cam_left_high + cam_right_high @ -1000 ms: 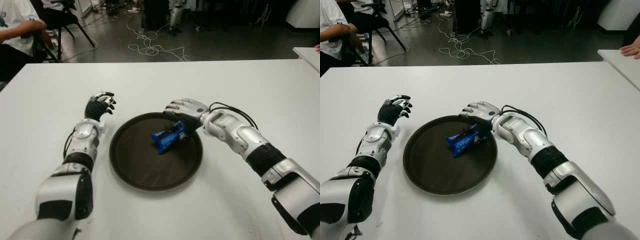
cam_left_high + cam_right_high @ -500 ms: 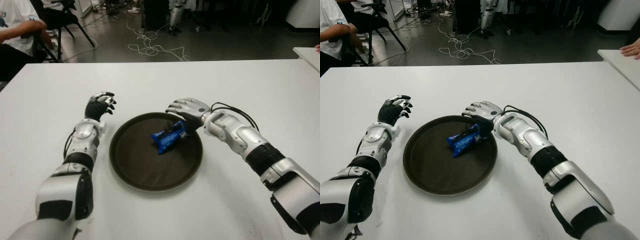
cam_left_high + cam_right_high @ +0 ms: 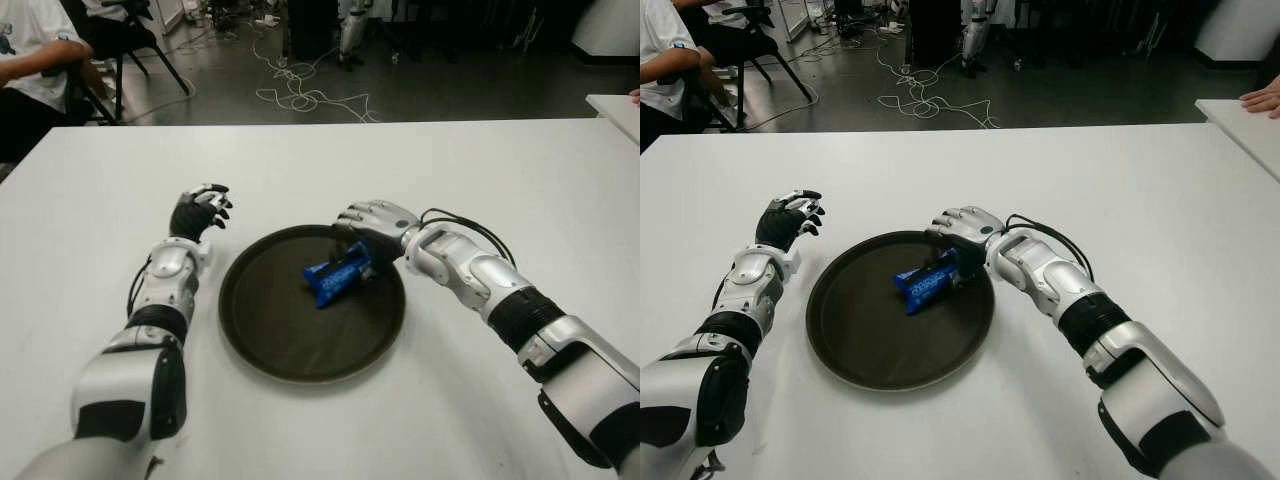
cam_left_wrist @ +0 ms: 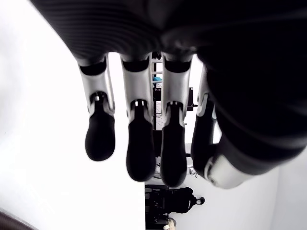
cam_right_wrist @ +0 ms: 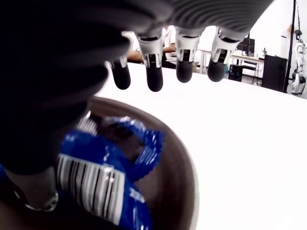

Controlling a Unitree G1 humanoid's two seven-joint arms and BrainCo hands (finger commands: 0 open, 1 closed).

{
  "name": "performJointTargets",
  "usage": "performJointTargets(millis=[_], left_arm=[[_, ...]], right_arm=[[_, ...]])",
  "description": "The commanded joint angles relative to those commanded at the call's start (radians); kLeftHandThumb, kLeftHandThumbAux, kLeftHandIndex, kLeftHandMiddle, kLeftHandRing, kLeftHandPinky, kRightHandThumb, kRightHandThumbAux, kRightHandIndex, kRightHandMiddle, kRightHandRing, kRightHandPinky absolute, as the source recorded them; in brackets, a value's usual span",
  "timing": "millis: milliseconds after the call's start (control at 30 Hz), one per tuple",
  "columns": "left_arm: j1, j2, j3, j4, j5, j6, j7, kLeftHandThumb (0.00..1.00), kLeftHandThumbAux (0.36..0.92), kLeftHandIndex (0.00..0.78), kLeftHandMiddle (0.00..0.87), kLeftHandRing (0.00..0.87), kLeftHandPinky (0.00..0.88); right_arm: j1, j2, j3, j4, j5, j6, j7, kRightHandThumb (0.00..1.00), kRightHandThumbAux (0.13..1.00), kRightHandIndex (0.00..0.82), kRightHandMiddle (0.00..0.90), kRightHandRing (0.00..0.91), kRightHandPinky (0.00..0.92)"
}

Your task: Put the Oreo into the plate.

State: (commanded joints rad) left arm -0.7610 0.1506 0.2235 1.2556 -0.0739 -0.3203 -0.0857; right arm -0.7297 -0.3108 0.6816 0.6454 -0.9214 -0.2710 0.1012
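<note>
Your right hand (image 3: 372,226) has let go, fingers spread, and the Oreo (image 3: 334,276) lies in the plate (image 3: 265,330) just under its thumb. Lift straight up, or your thumb may drag the pack out. Your left hand (image 3: 201,211) waits open beside the plate.

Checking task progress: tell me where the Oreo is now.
In the eye views the Oreo lies inside the plate, right of centre, just under the right hand.

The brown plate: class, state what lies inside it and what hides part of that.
Inside the brown plate lies one blue Oreo packet, towards its far right rim. The right hand sits over the packet's far end, fingers spread, covering that end. Nothing else is in the plate.
</note>
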Motion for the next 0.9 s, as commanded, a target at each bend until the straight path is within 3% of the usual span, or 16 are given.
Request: performJointTargets(millis=[367,900], left_arm=[[0.001,-0.001,-0.004,0.0,0.003,-0.004,0.001,0.696,0.714,0.427,0.606,0.63,0.652],[-0.001,0.0,-0.002,0.001,0.001,0.003,0.004,0.695,0.715,0.426,0.597,0.623,0.642]], right_arm=[[0.011,-0.006,0.009,-0.013,0.006,-0.042,0.017,0.0,0.596,0.0,0.0,0.0,0.0],[0.008,0.007,0.024,0.002,-0.016,-0.004,0.003,0.0,0.612,0.0,0.0,0.0,0.002]])
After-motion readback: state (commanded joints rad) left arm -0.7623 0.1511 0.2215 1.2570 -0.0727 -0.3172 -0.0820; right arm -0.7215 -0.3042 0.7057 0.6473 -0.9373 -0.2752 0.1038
